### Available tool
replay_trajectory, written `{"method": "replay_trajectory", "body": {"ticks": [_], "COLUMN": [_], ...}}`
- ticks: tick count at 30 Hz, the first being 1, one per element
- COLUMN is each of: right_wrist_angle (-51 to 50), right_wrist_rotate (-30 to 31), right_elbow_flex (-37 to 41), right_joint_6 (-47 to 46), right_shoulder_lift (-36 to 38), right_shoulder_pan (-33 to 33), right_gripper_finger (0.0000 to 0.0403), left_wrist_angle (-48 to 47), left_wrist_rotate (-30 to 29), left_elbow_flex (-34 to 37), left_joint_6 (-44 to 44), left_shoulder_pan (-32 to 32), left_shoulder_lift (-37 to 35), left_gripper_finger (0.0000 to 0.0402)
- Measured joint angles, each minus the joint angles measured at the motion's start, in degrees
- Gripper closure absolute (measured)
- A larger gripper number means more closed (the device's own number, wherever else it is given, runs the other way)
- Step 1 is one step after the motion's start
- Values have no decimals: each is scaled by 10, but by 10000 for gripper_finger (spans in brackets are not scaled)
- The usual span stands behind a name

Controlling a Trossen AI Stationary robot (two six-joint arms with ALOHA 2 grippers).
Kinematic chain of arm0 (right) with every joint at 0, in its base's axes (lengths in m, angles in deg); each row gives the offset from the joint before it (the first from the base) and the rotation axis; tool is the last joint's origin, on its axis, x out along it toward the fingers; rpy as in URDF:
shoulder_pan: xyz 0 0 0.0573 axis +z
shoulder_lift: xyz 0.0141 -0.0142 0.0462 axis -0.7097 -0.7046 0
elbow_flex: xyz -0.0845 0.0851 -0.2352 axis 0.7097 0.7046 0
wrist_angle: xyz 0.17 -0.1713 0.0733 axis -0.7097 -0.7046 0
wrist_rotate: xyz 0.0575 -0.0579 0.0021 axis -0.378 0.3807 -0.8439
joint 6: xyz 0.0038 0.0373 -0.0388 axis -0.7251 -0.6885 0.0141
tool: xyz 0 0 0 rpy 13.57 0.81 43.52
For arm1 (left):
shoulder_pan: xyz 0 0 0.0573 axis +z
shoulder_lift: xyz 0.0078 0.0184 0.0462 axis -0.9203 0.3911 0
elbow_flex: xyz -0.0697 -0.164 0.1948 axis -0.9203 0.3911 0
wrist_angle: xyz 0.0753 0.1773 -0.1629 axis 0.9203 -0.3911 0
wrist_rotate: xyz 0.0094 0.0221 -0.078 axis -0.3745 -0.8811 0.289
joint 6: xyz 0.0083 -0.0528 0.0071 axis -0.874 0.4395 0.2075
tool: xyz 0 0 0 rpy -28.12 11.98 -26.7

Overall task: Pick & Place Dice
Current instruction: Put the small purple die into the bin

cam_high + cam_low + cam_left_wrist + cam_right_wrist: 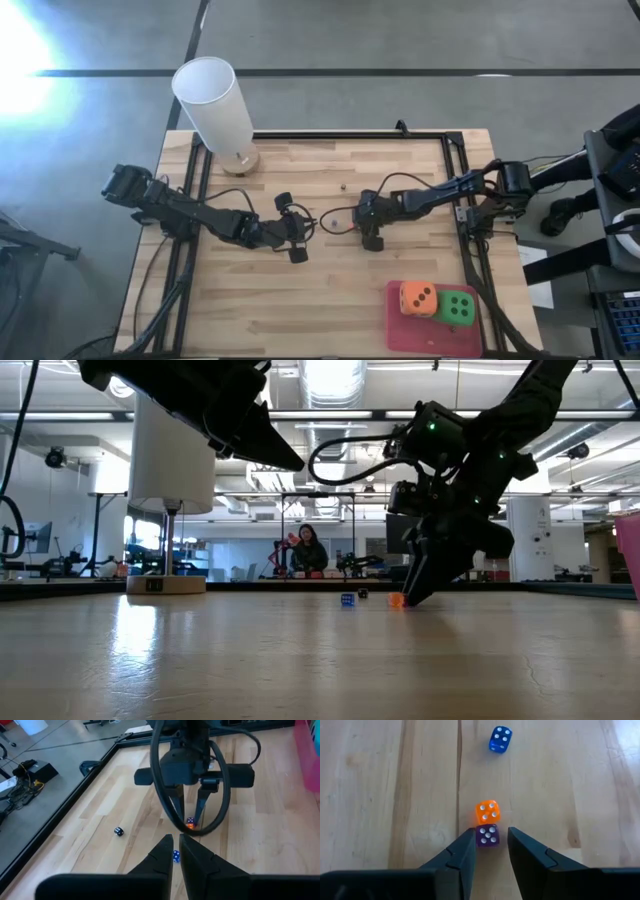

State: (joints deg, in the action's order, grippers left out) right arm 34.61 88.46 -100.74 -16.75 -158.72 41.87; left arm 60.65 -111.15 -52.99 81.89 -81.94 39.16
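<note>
While my right gripper (489, 851) is standing with fingers slightly apart, a small purple translucent die (487, 835) is sitting between its tips, touching the small orange translucent die (488, 812) just ahead.

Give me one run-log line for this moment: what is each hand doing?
right hand: open, low at table, fingers either side of purple die | orange die: next to it | left hand: shut, idle mid-table
</note>
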Motion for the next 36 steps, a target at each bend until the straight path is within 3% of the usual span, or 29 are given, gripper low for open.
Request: {"method": "replay_trajectory", "body": {"ticks": [8, 16, 23, 29, 36], "right_wrist_angle": [0, -3, -12, -107, -206], "right_wrist_rotate": [-2, -5, -4, 0, 7], "right_elbow_flex": [0, 0, 0, -28, -72], "right_joint_6": [0, 9, 11, 11, 12], "right_shoulder_lift": [-3, -2, 7, 81, 204], "right_shoulder_pan": [0, -1, 0, 12, 76], "right_gripper_finger": [307, 363, 363, 363, 363], "left_wrist_angle": [0, 0, 0, 0, 0], "left_wrist_rotate": [0, 0, 0, 0, 0], "left_elbow_flex": [0, 0, 0, 0, 0], "left_joint_6": [1, 1, 1, -1, -1], "left_shoulder_pan": [0, 0, 0, 0, 0], "left_shoulder_lift": [0, 0, 0, 0, 0], "left_gripper_finger": [366, 366, 366, 366, 366]}}
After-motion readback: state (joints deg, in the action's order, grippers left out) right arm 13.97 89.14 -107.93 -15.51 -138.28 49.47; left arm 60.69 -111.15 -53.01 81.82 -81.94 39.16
